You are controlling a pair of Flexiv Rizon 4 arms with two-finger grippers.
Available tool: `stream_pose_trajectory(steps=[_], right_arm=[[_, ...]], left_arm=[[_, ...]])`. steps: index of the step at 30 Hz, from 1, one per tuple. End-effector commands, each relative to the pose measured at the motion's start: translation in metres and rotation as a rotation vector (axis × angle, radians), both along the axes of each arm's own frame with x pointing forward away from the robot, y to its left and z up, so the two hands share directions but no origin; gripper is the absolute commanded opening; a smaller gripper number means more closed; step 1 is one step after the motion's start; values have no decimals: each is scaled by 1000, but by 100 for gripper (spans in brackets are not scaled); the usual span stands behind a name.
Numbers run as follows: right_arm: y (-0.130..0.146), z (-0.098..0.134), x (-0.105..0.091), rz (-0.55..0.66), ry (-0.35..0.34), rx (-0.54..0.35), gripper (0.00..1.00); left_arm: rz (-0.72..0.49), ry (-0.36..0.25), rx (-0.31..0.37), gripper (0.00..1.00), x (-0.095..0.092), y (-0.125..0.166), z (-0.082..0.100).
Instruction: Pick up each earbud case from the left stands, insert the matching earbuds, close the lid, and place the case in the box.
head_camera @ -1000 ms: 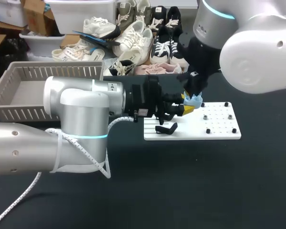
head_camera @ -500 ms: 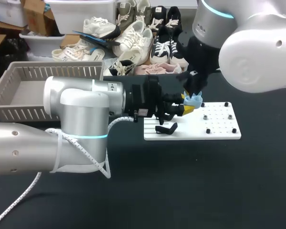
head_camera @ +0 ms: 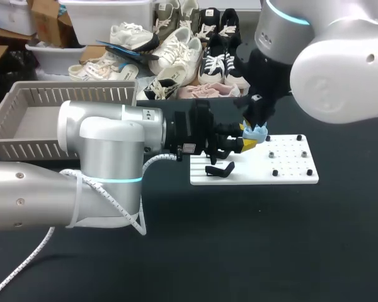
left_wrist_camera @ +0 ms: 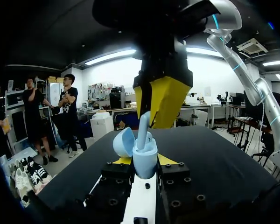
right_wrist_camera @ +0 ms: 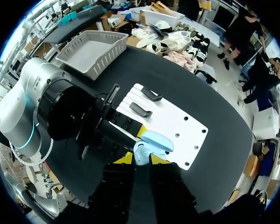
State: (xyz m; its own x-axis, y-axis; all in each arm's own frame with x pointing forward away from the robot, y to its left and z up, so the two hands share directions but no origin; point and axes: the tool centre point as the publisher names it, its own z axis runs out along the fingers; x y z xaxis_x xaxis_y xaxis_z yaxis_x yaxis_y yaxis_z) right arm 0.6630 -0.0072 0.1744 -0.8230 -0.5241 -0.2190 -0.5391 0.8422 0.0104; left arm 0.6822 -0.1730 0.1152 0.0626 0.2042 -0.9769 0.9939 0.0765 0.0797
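A white stand board (head_camera: 290,165) lies on the dark worktop (head_camera: 239,239), and everything here is placed from it. The light blue earbud case (head_camera: 258,133) is held in the air just over the board's far edge, toward its left half, clear of the board's surface. The left gripper (head_camera: 247,142) comes in level from the board's left side and pinches the case's lower body between its two yellow tips. In the left wrist view the left gripper (left_wrist_camera: 144,161) has one tip on each flank of the earbud case (left_wrist_camera: 145,158), and the lid (left_wrist_camera: 123,141) is swung open to one side.

The right gripper (head_camera: 257,123) hangs straight above the case, over the same far edge of the board. Seen from the left wrist, the right gripper (left_wrist_camera: 151,109) points its yellow tips down and nips the upper stem of a light blue earbud (left_wrist_camera: 143,128), whose lower end sits in the open case.

A black stand (head_camera: 219,170) sits on the board's left end near its front edge. A grey slatted box (head_camera: 38,116) rests on the worktop well to the left of the board.
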Motion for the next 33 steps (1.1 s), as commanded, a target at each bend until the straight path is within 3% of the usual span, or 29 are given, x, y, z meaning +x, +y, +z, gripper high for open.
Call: stream_pose_trajectory(steps=[1,33], right_arm=[[-1,-1,-1,-5,-2,0,0],[-3,-2,-4,-19,-1,-6,0]], left_arm=[[2,-1,-2,0,0,0,0],[2,-1,-2,0,0,0,0]])
